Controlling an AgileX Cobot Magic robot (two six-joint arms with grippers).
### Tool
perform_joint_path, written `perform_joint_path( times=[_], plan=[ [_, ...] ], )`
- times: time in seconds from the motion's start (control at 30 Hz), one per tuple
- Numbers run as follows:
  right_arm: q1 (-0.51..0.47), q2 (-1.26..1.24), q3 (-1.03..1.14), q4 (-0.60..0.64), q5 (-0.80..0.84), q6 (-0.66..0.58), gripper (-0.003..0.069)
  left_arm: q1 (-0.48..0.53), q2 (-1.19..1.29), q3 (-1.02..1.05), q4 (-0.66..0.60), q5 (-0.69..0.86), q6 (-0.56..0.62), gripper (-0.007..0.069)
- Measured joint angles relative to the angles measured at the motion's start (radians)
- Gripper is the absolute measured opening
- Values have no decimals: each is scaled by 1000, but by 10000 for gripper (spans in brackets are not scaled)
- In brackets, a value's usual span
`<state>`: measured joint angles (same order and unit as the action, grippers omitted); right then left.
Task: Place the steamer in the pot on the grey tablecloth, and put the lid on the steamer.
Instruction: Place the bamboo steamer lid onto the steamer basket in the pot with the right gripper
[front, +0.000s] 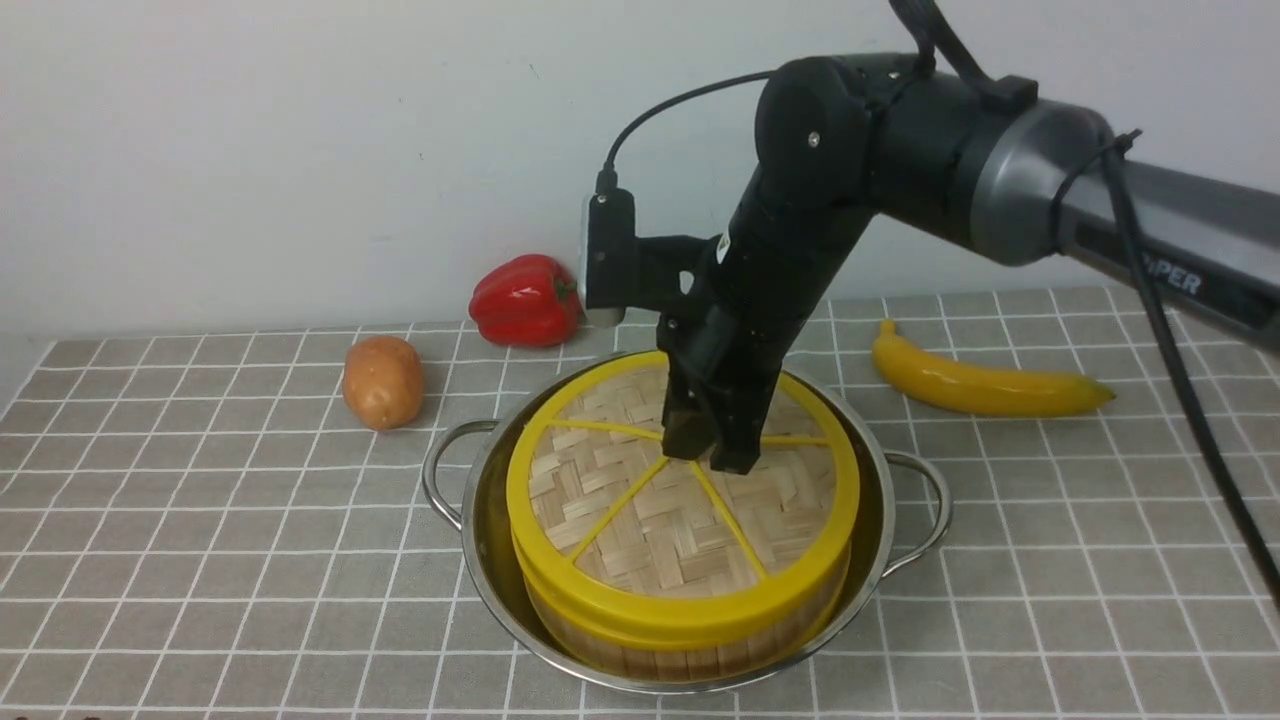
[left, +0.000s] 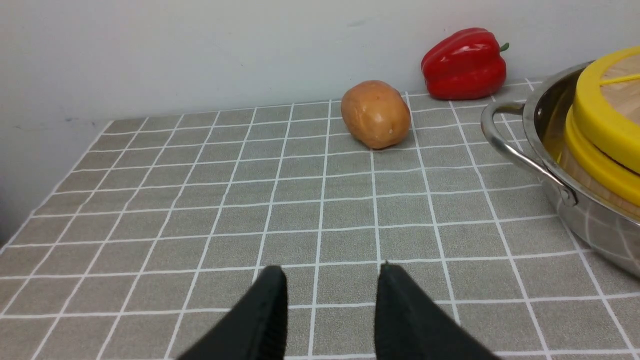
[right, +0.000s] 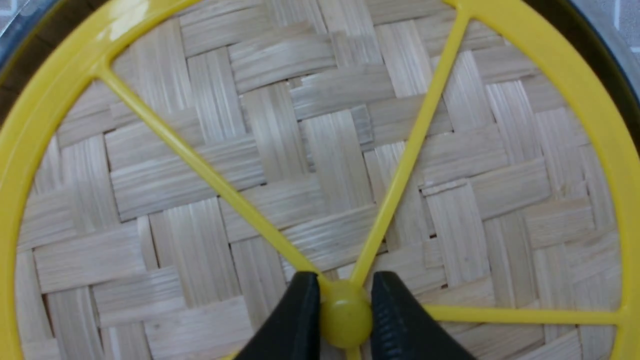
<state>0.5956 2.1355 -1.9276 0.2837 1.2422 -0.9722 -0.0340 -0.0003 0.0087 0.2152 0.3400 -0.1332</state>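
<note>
With the steamer (front: 690, 625) in the pot (front: 490, 540), the lid (front: 650, 500) sits slightly askew, its knob pinched by the right gripper (front: 712, 455); release remains, left gripper (left: 330, 310) parted, empty.

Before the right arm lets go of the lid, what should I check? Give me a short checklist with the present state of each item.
1. Steamer sits inside the pot: ok.
2. Pot stands on the grey tablecloth: ok.
3. Lid lies on the steamer, rims matching all round: cannot tell; a dark gap shows in the left wrist view.
4. Right gripper jaws shut on the lid's central hub: ok.
5. Left gripper away from the pot, jaws apart, holding nothing: ok.
6. Potato apart from the pot: ok.
</note>
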Motion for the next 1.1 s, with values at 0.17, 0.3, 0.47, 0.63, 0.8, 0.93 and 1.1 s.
perform_joint_path(
  times=[0.17, 0.3, 0.47, 0.63, 0.8, 0.93, 1.1],
  plan=[
    [0, 0, 0, 2, 1, -26, 144, 0, 0, 0, 0, 0, 0, 243],
    [0, 0, 0, 2, 2, -44, 144, 0, 0, 0, 0, 0, 0, 243],
    [0, 0, 0, 6, 4, -90, 144, 0, 0, 0, 0, 0, 0, 243],
    [0, 0, 0, 15, 5, -125, 144, 0, 0, 0, 0, 0, 0, 243],
    [3, 0, 0, 17, 7, -156, 144, 0, 0, 0, 0, 0, 0, 243],
    [3, 0, 0, 13, 8, -159, 144, 0, 0, 0, 0, 0, 0, 243],
    [3, 0, 0, 7, 8, -194, 144, 0, 0, 0, 0, 0, 0, 243]
  ],
)
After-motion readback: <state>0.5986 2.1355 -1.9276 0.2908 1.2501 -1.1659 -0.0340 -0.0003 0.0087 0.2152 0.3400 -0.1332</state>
